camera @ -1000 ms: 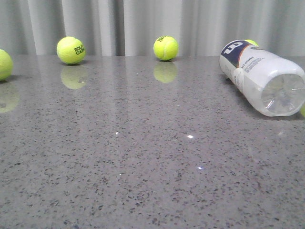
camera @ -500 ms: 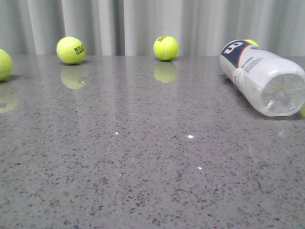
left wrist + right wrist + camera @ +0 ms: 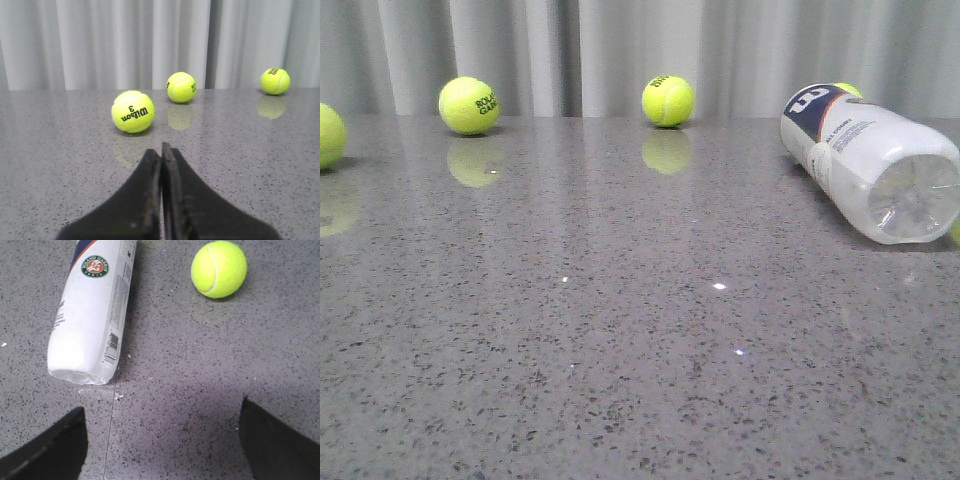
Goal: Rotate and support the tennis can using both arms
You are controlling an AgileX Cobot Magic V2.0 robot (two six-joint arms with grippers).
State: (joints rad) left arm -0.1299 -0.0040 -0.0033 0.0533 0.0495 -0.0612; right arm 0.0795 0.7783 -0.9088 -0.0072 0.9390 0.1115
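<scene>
Evidently the can (image 3: pixel 865 165) is light, smooth, prone to rolling; grip mid-label. Right claw (image 3: pixel 162 440) wide, left claw (image 3: pixel 161 165) closed empty.

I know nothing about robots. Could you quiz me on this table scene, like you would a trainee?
1. True or false: the tennis can stands upright.
2. Which gripper is open: left gripper or right gripper?
3. What lies beside the can in the right wrist view?

Key:
1. False; it lies on its side on the table.
2. The right; the left one's fingers are pressed together.
3. A tennis ball, apart from the can.
</scene>
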